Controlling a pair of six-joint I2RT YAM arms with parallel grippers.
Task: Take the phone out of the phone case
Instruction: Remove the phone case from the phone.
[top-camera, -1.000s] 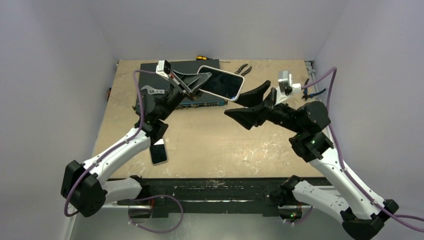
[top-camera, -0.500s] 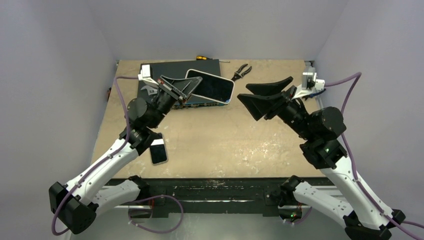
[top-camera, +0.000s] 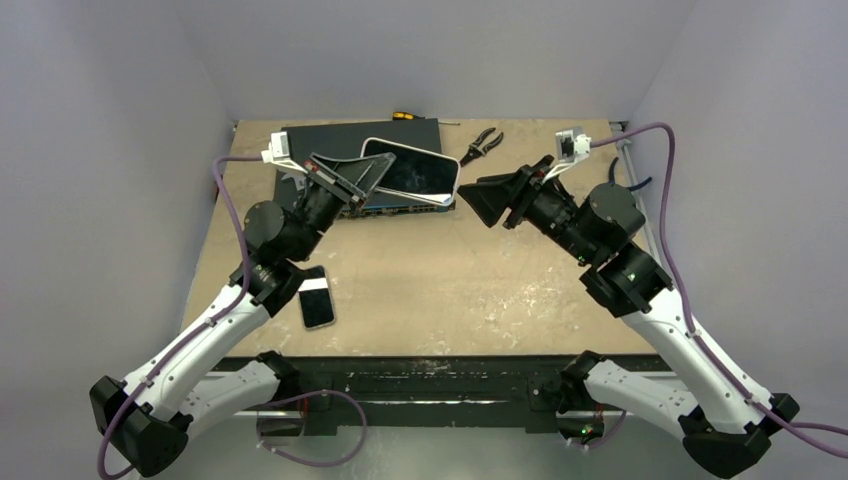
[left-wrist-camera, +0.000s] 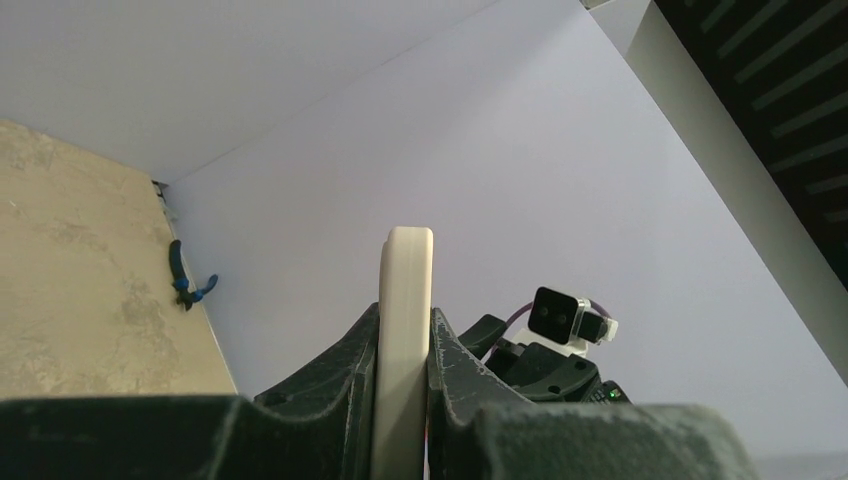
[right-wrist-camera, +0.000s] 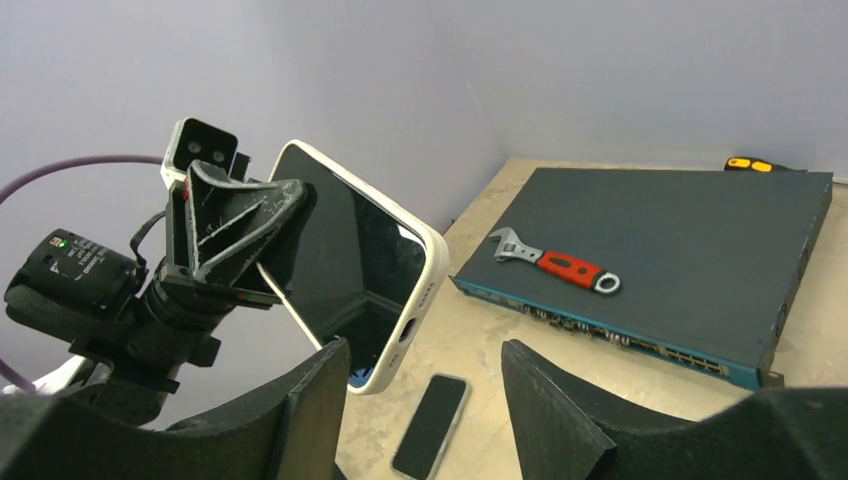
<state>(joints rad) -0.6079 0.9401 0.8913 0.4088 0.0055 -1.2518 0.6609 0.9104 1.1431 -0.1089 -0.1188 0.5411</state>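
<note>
White phone case (top-camera: 415, 170) gripped by L hand (top-camera: 375, 178), edge-on in L wrist view, R hand (top-camera: 488, 200) released

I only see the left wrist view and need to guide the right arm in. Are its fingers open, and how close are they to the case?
Observer: The right gripper is open, right at the free end of the cased phone. I can't judge whether they touch.
Operator: Which face does that arm's camera see?
Observer: The dark screen, framed by the white rim.
Operator: What lies nearby?
Observer: A network switch with a red-handled wrench on it.
</note>
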